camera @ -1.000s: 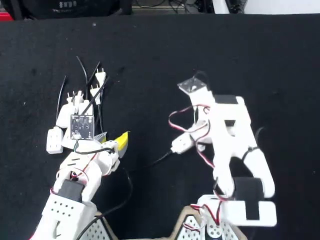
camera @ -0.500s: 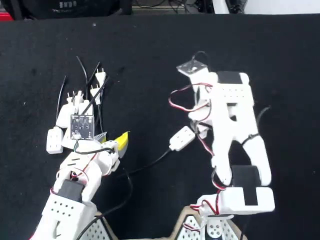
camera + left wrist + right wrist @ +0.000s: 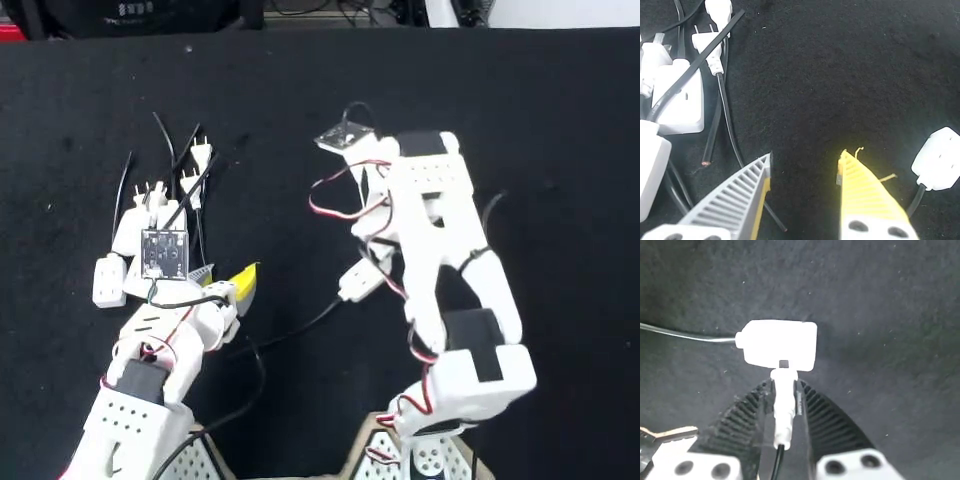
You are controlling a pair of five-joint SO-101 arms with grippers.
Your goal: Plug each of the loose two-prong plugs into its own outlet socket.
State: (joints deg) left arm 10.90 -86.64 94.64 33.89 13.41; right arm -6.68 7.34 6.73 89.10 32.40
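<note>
High view: On a black table [image 3: 560,120], the left arm [image 3: 150,370] stretched from the near edge toward a cluster by the left edge. The cluster held two white socket blocks [image 3: 108,280] and at least two loose plugs [image 3: 200,155] with black leads. The left gripper [image 3: 225,272] sat just beside that cluster, partly open and holding nothing. The right arm [image 3: 440,230] stood folded over the table's middle, above a third socket [image 3: 362,280] whose lead ran toward the near edge.

Left wrist view: The grey finger [image 3: 740,192] and yellow finger [image 3: 860,185] gaped over bare table. The socket blocks and loose plugs lay off the grey finger's side, and the third socket lay beyond the yellow finger.

Right wrist view: The right gripper [image 3: 783,390] pinched one white held plug [image 3: 783,412] in a narrow grip. The plug's front end touched the third socket at its slot.
</note>
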